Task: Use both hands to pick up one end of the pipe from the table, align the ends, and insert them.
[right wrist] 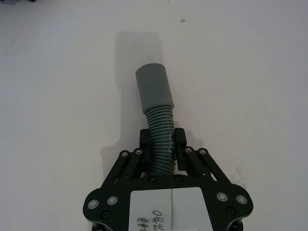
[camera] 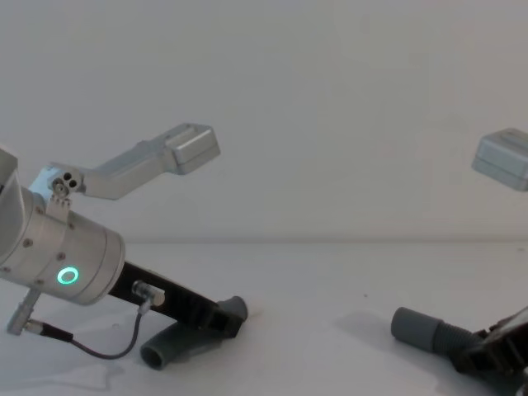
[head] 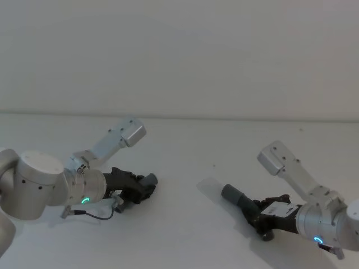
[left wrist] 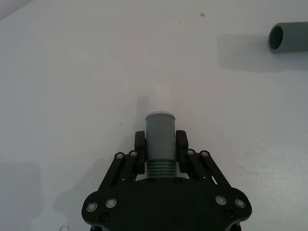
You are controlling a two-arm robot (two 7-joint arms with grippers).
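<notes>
On the left of the tabletop, the left hand is closed on the short piece, its fingers pinching where the cuff meets the ribs. The whitish tip pokes out ahead, free. From the chest view, the piece's other end seems to rest on the tabletop.

Bare surface lies between the hands, and the two ends are well apart.

To the right, the right hand is clamped on the long piece, gripping the ribs just behind the sleeve. The sleeve is held low over the tabletop, its open mouth turned roughly towards the left hand.

The likely trouble is on that side. The sleeve hangs off flexible ribs, so it may sag or swing as the arm travels, and the tip would then hit the rim instead of entering. A hard push could also buckle the ribs rather than seat the joint. If the short piece's trailing end drags, it could twist the cuff in the grip.
</notes>
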